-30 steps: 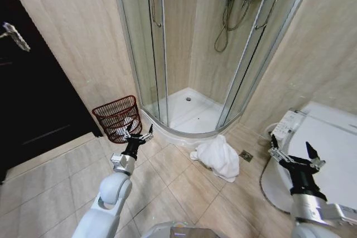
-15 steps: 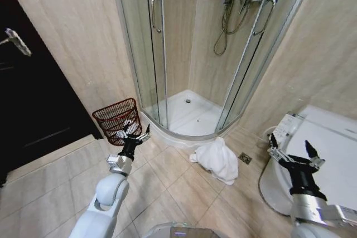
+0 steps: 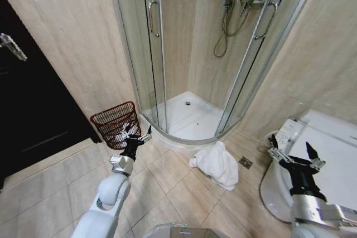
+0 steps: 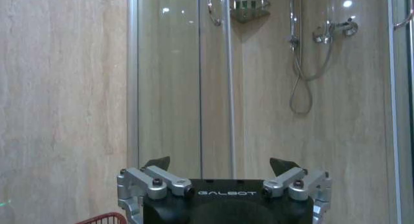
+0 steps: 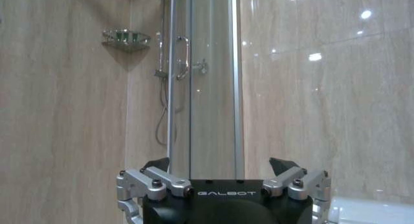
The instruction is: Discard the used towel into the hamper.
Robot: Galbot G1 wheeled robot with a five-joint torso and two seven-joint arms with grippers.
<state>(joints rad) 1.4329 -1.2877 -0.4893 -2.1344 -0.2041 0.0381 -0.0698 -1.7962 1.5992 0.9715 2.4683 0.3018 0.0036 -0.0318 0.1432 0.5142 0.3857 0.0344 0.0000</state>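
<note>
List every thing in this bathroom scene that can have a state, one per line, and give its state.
towel: crumpled on the floor tiles, not held
hamper: upright by the wall, something white inside
shower door: slid open
left gripper: jaws open, empty, near the hamper
right gripper: jaws open, empty, over the toilet
toilet: lid down

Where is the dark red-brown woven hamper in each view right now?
Head view: the dark red-brown woven hamper stands on the floor by the wall, just beyond the left tool.
Left wrist view: its red rim peeks in beside the tool.
Right wrist view: absent.
Shared landmark: the glass shower enclosure.
</note>
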